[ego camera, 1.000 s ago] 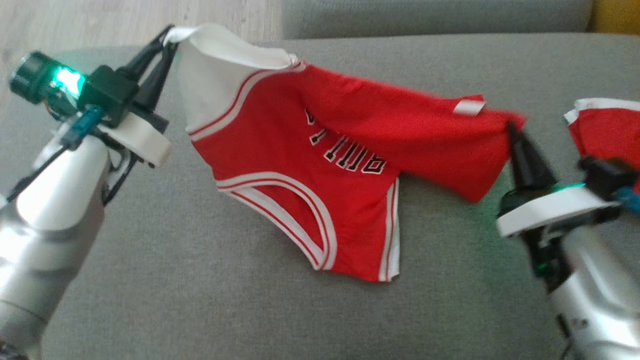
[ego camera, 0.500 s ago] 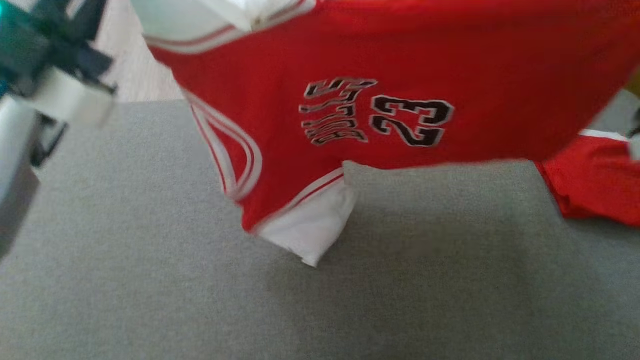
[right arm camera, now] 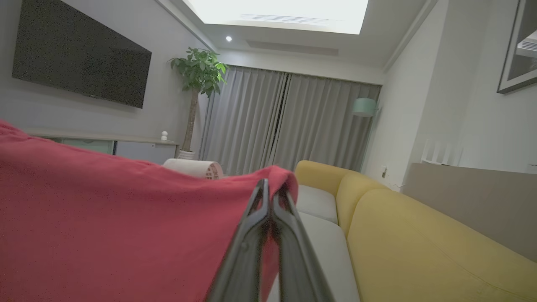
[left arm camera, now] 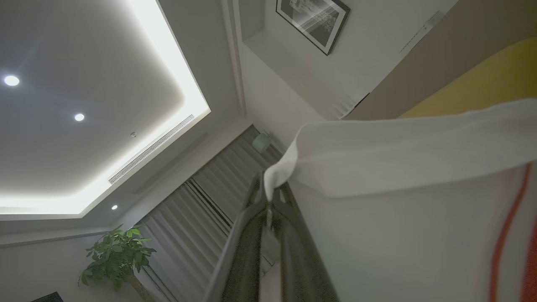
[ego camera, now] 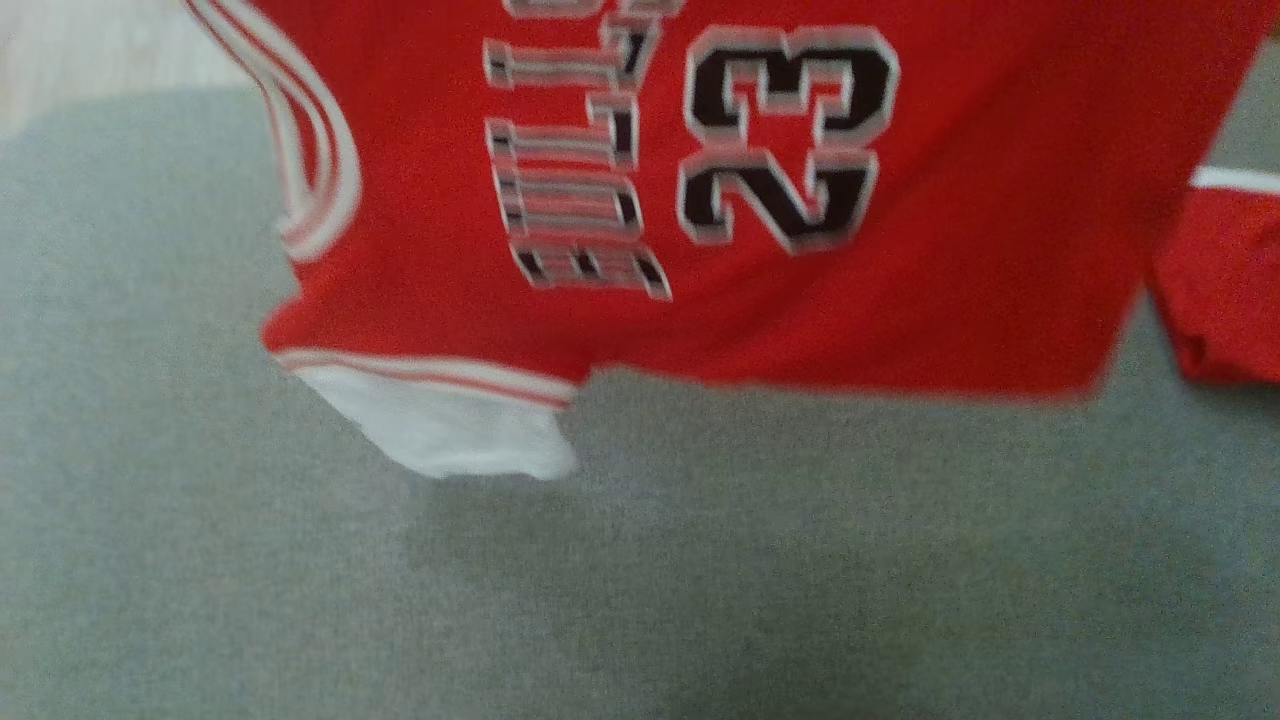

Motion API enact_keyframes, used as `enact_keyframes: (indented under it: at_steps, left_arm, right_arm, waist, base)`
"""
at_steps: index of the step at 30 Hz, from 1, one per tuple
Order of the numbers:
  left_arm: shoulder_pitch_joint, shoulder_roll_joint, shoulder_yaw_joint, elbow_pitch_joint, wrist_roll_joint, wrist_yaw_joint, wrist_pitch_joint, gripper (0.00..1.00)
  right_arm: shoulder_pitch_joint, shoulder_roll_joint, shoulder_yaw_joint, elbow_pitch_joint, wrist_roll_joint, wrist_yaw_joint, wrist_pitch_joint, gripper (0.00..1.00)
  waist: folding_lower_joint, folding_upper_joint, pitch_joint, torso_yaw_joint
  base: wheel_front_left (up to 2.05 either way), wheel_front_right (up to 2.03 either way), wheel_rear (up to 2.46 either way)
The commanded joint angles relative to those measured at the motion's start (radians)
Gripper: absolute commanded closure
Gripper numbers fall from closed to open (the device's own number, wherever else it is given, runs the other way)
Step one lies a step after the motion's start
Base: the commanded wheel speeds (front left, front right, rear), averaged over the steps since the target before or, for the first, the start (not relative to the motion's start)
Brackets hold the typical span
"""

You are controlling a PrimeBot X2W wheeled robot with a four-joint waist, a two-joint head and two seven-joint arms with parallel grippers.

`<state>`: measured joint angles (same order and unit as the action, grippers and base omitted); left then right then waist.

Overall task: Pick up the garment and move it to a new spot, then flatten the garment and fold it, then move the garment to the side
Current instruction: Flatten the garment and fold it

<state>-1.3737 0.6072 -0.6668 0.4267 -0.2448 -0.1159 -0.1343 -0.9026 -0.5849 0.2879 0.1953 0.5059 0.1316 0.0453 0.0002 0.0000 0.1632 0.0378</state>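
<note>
Jersey (ego camera: 960,300) cropped at top, lettering (ego camera: 570,180) blurred, second red garment (ego camera: 1220,290) half cropped

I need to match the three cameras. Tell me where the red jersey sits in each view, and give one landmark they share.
Head view: jersey hangs across the top half, over the grey cushion.
Left wrist view: jersey, its white edge, at right, pinched in the left gripper.
Right wrist view: jersey at lower left, pinched in the right gripper.
Shared landmark: the potted plant, in both wrist views.

Yellow sofa (right arm camera: 419,235), grey curtains (right arm camera: 289,121), wall television (right arm camera: 79,54), potted plant (right arm camera: 199,71).
</note>
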Motion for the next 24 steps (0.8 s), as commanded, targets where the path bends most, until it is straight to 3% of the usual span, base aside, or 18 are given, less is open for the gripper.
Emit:
enact_keyframes:
  at_steps: [1, 5, 12, 18, 24]
  left_arm:
    - [-0.086, 0.031, 0.034, 0.008, 0.009, -0.002, -0.007, 1.0]
    - [-0.217, 0.015, 0.012, 0.113, 0.064, -0.003, -0.066, 1.0]
    - [-0.333, -0.027, 0.026, 0.143, 0.147, 0.106, -0.126, 1.0]
    - [-0.233, -0.012, 0.043, 0.015, 0.144, 0.13, -0.127, 1.0]
    - [-0.02, -0.005, 0.069, -0.042, 0.096, 0.136, -0.127, 1.0]
  right_arm:
    - [-0.056, -0.014, 0.012, -0.004, 0.004, -0.001, -0.003, 1.0]
    - [-0.202, 0.008, 0.073, 0.106, -0.008, -0.001, -0.061, 1.0]
    - [-0.371, 0.032, 0.109, 0.268, -0.027, -0.001, -0.192, 1.0]
    - [-0.387, 0.0, 0.181, 0.351, -0.017, -0.001, -0.244, 1.0]
    - [-0.316, -0.004, 0.227, 0.426, 0.021, -0.001, -0.285, 1.0]
  waist:
    - [-0.0002, 0.0, 0.102, 0.006]
    - [-0.0002, 0.0, 0.194, 0.004]
    - [-0.0002, 0.0, 0.284, 0.015]
    - [-0.0002, 0.0, 0.332, 0.045]
    - [-0.0002, 0.0, 0.319, 0.072]
  base:
    - [0.0, 0.0, 0.0]
    - [0.0, 0.0, 0.0]
    - [0.0, 0.0, 0.0]
    - [0.0, 0.0, 0.0]
    - [0.0, 0.0, 0.0]
